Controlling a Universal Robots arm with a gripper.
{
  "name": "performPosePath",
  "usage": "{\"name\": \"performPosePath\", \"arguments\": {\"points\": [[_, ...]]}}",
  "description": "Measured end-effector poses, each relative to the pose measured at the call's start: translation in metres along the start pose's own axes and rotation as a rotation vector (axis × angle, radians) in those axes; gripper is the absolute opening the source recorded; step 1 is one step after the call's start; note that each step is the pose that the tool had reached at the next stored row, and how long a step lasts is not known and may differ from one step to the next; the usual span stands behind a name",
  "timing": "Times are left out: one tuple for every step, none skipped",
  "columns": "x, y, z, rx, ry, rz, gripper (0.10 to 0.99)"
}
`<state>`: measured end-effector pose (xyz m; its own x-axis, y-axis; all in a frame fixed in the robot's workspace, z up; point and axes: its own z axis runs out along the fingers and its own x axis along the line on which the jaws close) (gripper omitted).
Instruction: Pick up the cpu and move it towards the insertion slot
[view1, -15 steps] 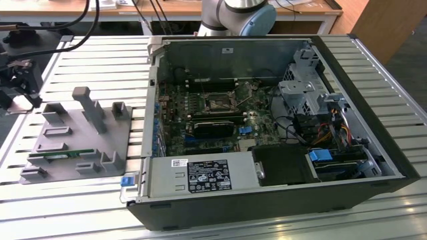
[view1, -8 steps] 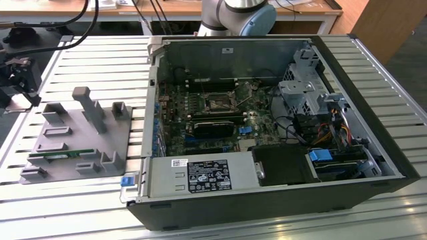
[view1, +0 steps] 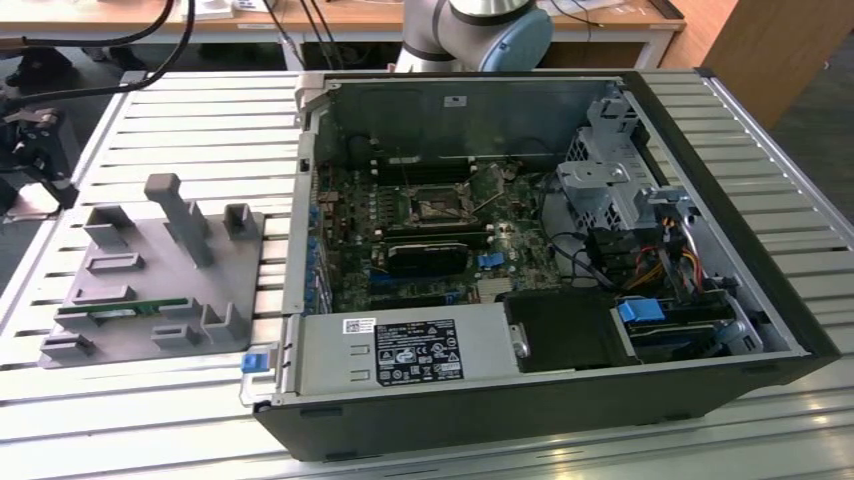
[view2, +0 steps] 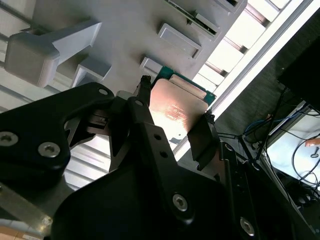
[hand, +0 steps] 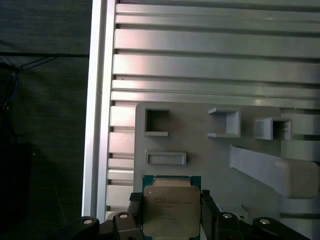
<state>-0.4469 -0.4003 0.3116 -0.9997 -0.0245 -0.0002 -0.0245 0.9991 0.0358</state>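
Cpu (hand: 171, 212) pinched between jaws, held over grey fixture (hand: 200, 145).

The cpu (hand: 171, 210) is a flat square chip with a silvery metal lid and a thin green edge peeking out around it, and in both wrist views it sits face-up and level, pinched on two opposite sides by the black gripper (hand: 171, 216) over one edge of the grey holder plate (hand: 200, 150); it's lifted clear of the plate. The insertion slot (view1: 437, 208) in the exterior view is a dark square socket in a shiny metal frame on the green motherboard (view1: 350, 285), inside the opened computer case (view1: 534, 420).
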Motion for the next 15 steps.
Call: {"name": "performPosePath", "arguments": {"points": [[0.0000,0.0001,-0.0008,0.000,-0.0001,0.000,0.545],[0.0000,0.0002,-0.0018,0.000,0.0001,0.000,0.545],[0.0000,0.0003,-0.0027,0.000,0.0000,0.000,0.545],[0.0000,0.0003,-0.0036,0.000,0.0000,0.000,0.545],[0.0000,0.0004,-0.0045,0.000,0.0000,0.000,0.545],[0.0000,0.0005,-0.0054,0.000,0.0000,0.000,0.545],[0.0000,0.0005,-0.0064,0.000,0.0000,0.000,0.545],[0.0000,0.0006,-0.0075,0.000,0.0000,0.000,0.545],[0.0000,0.0006,-0.0087,0.000,0.0001,0.000,0.545],[0.0000,0.0007,-0.0098,0.000,0.0000,0.000,0.545],[0.0000,0.0007,-0.0108,0.000,0.0000,0.000,0.545],[0.0000,0.0008,-0.0117,0.000,-0.0001,0.000,0.545],[0.0000,0.0008,-0.0125,0.000,0.0000,0.000,0.545],[0.0000,0.0009,-0.0131,0.000,0.0000,0.000,0.545],[0.0000,0.0009,-0.0137,0.000,-0.0001,0.000,0.545]]}}
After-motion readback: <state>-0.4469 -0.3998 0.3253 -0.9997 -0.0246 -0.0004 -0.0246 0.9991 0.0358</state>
